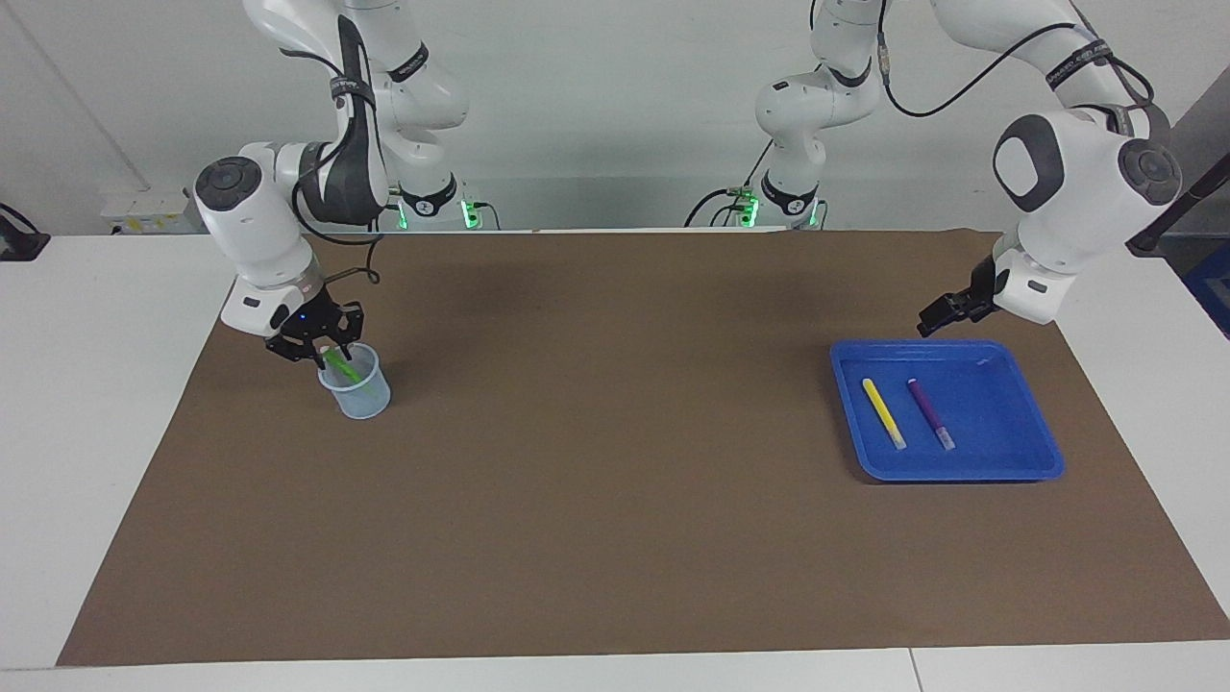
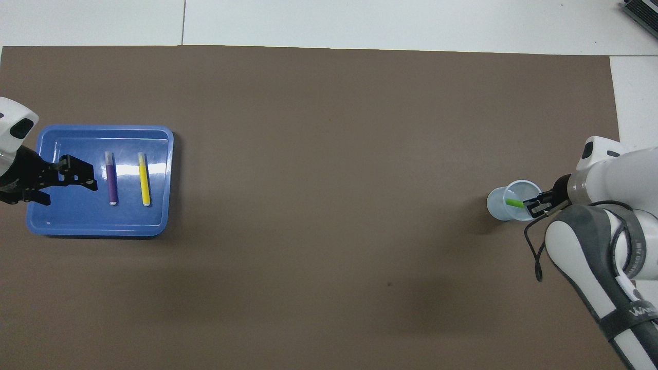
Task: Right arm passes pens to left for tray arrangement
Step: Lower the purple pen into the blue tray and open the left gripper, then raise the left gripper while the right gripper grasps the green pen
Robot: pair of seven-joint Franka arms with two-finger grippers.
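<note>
Facing view: right pincer [image 1: 322, 354] at green pen [image 1: 341, 366] in cup [image 1: 356, 393].

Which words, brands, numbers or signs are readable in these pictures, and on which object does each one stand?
"WA": white letters, cut off at the picture's edge, on the dark band of the right arm, overhead view.
Print on the black straps of both arms: facing view, too small to read.
Mark on each arm's base ring: unreadable.
Yellow pen, purple pen, green pen, blue tray, cup: no text visible.
</note>
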